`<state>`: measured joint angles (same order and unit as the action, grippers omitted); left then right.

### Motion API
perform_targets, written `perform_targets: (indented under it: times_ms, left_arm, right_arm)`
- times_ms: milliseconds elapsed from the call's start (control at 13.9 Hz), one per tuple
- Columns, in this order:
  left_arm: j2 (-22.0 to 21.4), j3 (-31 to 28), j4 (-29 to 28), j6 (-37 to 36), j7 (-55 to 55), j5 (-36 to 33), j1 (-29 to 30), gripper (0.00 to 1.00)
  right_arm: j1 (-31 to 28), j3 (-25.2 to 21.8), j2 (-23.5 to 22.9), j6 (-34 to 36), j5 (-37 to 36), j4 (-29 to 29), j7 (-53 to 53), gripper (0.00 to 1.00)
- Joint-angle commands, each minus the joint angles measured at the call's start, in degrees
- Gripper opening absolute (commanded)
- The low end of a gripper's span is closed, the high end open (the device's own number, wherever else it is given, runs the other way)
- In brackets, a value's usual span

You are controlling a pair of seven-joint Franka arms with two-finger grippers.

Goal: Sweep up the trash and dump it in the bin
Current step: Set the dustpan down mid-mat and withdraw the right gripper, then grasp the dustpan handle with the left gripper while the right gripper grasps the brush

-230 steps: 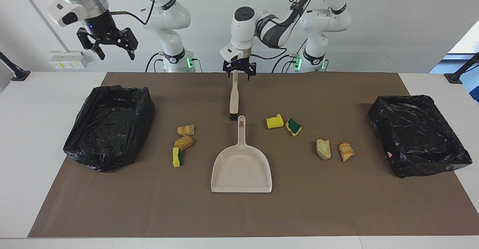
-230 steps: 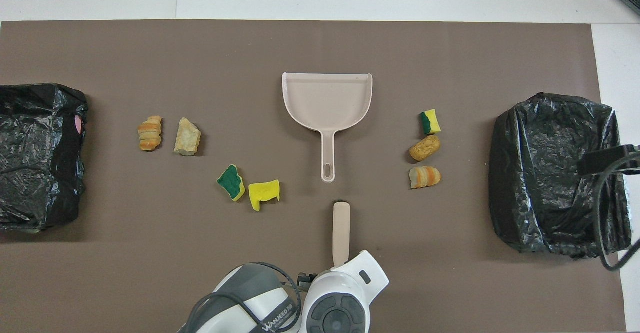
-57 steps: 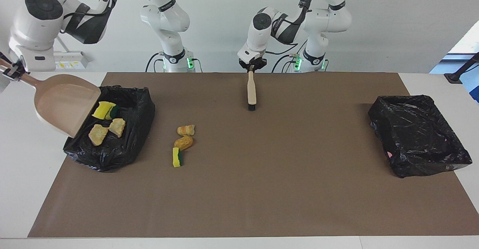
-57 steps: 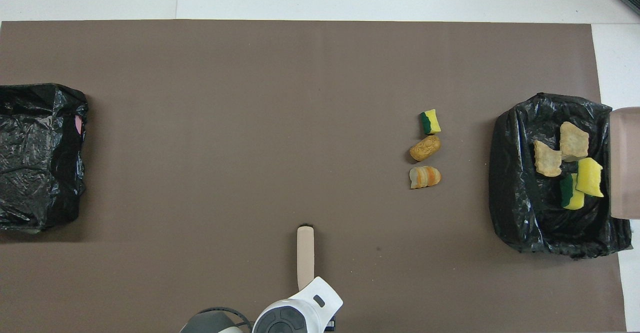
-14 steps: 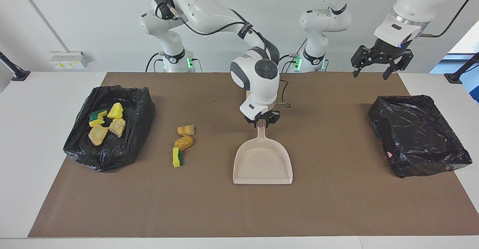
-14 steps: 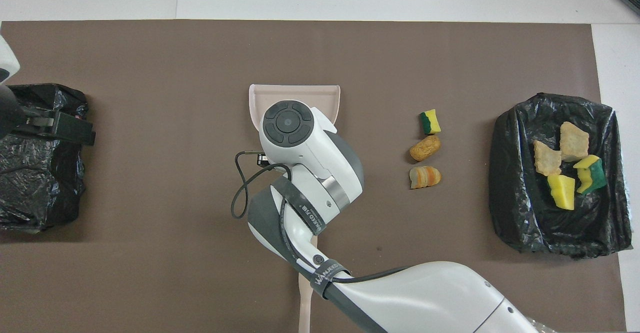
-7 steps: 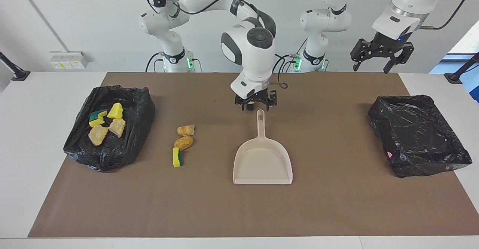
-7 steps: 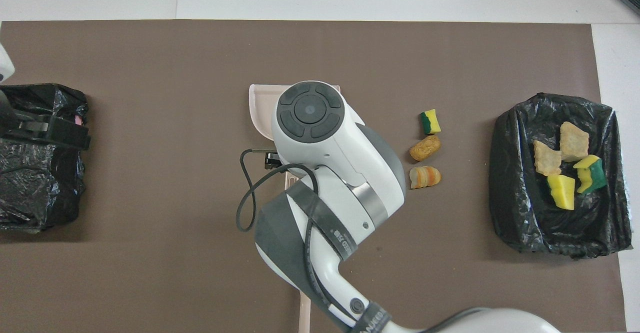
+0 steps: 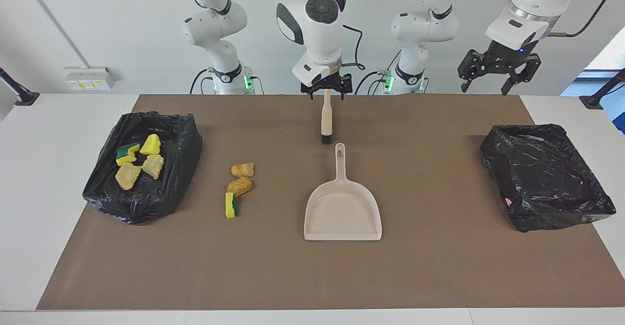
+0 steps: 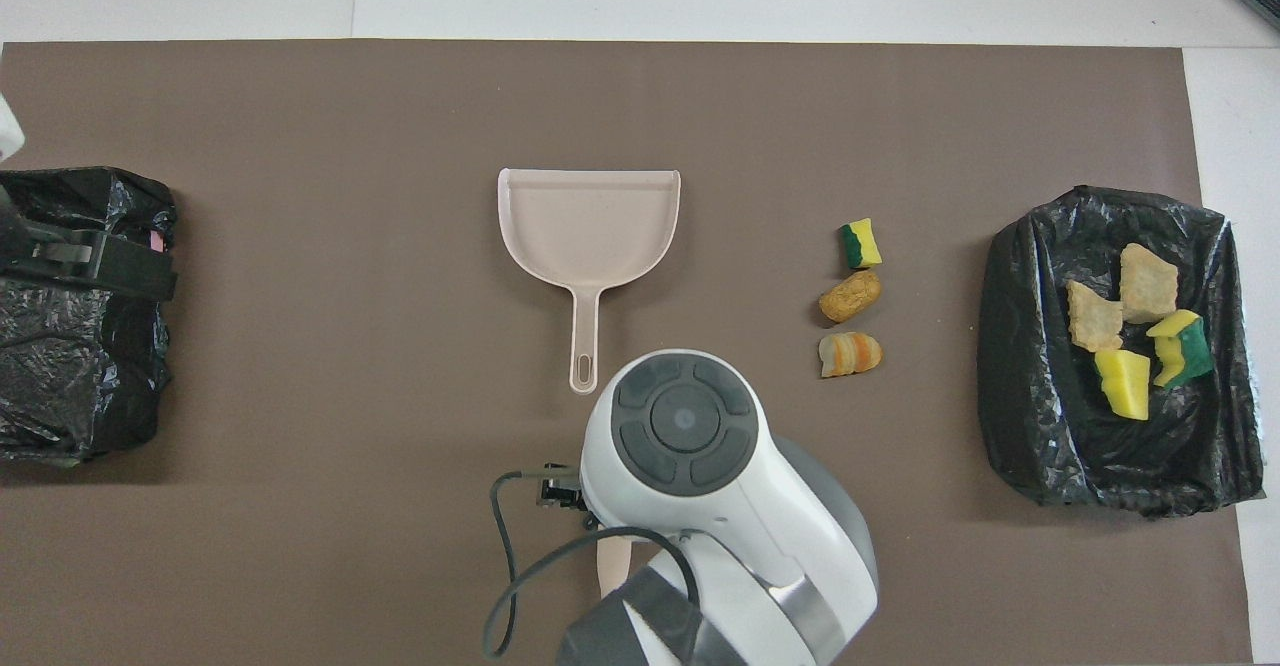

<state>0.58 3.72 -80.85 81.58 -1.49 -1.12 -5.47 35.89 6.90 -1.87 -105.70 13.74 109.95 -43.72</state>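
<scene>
Three trash scraps lie in a row on the brown mat: a tan striped lump (image 9: 242,170) (image 10: 850,354), an orange lump (image 9: 239,186) (image 10: 850,296) and a yellow-green sponge piece (image 9: 231,205) (image 10: 860,243). Several more scraps (image 9: 134,161) (image 10: 1130,331) lie in the black bin (image 9: 171,134) (image 10: 1020,386) at the right arm's end. The beige dustpan (image 9: 342,210) (image 10: 588,221) lies flat mid-mat. The beige brush (image 9: 326,117) (image 10: 611,566) lies nearer the robots. My right gripper (image 9: 326,93) is open, above the brush handle's end. My left gripper (image 9: 499,77) is open, empty and raised.
A second black bin (image 9: 547,178) (image 10: 80,346) stands at the left arm's end, with no scraps showing in it. The brown mat (image 9: 439,266) covers most of the white table. My right arm's wrist (image 10: 690,436) hides the brush handle's end from overhead.
My right gripper has let go of the dustpan's handle, risen and drawn back toward the robots to the brush handle. The dustpan stays flat on the mat. The left gripper has barely moved.
</scene>
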Motion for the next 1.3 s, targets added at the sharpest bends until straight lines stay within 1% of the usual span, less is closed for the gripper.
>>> perform_targets:
  times_ms: [0,144,433,505,793,865,1009,1081,1153,1226]
  left_arm:
    - [-0.2,-0.4,0.6,-1.2,0.3,-0.8,-0.4,1.0]
    - [-0.2,-0.4,0.6,-1.2,0.3,-0.7,-0.4,1.0]
    - [-0.3,0.2,-0.5,2.6,0.3,-0.4,-0.4,1.0]
    - [-0.2,0.4,-0.4,2.7,0.3,-0.3,-0.6,1.0]
    - [0.6,1.2,-1.1,5.1,0.3,0.6,-1.0,1.0]
    - [0.8,1.8,-2.0,6.6,0.3,0.6,-1.1,1.0]
    - [1.1,3.9,-5.0,10.4,1.6,0.5,-1.0,1.0]
    - [1.1,5.1,-7.1,12.9,2.6,0.5,-1.0,1.0]
    - [1.2,6.6,-9.5,15.6,3.5,0.4,-1.0,1.0]
    - [1.6,8.0,-11.6,18.5,4.6,0.4,-1.0,1.0]
  right_arm:
    - [3.3,-0.2,5.4,-7.9,3.3,12.3,-4.2,1.0]
    - [6.1,-0.2,4.7,-13.5,3.5,16.0,-6.4,1.0]
    - [10.5,-0.2,3.2,-20.5,5.9,21.0,-8.8,1.0]
    - [11.0,-0.2,3.1,-21.6,6.3,21.9,-8.8,1.0]
    - [11.9,-0.2,3.2,-22.7,6.4,23.7,-9.5,1.0]
    - [13.2,-0.2,3.1,-24.7,6.4,24.9,-10.1,1.0]
    - [13.7,-0.2,3.1,-26.0,6.4,25.4,-11.3,1.0]
    - [13.7,-0.2,3.2,-25.8,6.4,25.5,-11.3,0.9]
    - [13.8,-0.2,3.1,-25.9,6.4,25.5,-11.2,0.72]
    - [13.9,-0.2,3.3,-25.4,6.4,25.5,-10.7,0.26]
